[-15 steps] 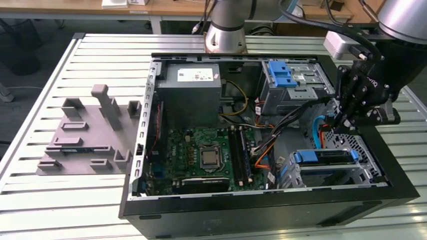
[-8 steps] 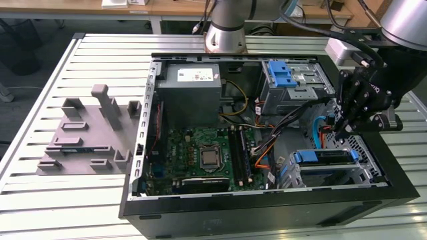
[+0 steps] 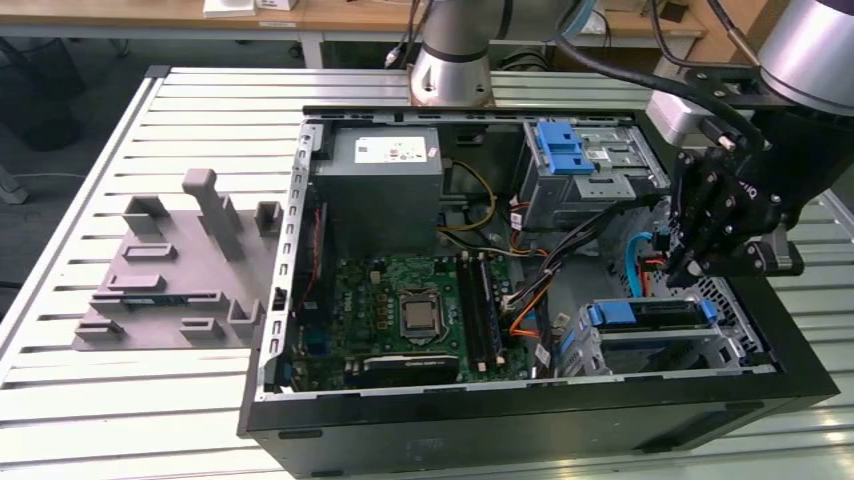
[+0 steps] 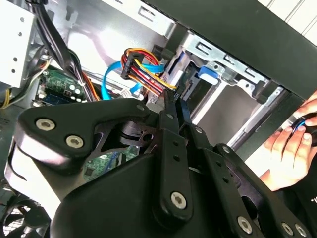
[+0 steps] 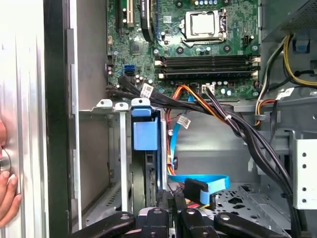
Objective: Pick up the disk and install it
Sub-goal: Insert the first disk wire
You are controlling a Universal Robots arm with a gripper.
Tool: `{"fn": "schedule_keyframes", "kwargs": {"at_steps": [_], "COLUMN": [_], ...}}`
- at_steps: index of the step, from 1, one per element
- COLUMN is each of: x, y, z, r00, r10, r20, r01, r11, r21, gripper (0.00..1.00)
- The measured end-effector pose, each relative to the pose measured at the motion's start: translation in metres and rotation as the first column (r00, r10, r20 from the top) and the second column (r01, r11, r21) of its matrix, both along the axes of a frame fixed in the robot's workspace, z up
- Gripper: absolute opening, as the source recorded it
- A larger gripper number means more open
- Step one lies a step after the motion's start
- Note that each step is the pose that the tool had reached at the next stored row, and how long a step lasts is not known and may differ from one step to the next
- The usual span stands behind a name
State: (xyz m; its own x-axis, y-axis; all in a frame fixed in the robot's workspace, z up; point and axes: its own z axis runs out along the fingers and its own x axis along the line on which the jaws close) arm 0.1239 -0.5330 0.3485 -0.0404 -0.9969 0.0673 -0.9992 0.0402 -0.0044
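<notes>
Blue-handled, the disk (image 3: 647, 314) sat in its bay (image 3: 741, 335) beside the gripper (image 3: 697, 262), fingers clenched together, empty. Pressing squarely on the handle (image 5: 146, 135) would likely seat it.

A lab: slatted aluminium workbench (image 3: 80, 400), opened computer case (image 3: 534, 420), wooden desks (image 3: 334, 18) behind.

The disk (image 3: 646, 316) is sitting inside the lower drive cage of the open computer case, at the exterior view's right, near the case's front edge. Its blue end handle is facing up and outward, with the dark body of the drive showing below it between grey metal walls. In the first wrist view the disk (image 5: 146, 134) is standing edge-on in its slot, blue handle outermost, blue rail running down along one side.
</notes>
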Motion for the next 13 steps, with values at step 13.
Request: {"fn": "schedule_keyframes", "kwargs": {"at_steps": [13], "x": [-0.0007], "y": [-0.0083], "z": [-0.0062], "r00": [1.0000], "r10": [0.000], "r20": [0.0000], "r01": [0.000], "r11": [1.0000], "r21": [0.0003], "gripper": [0.16]}}
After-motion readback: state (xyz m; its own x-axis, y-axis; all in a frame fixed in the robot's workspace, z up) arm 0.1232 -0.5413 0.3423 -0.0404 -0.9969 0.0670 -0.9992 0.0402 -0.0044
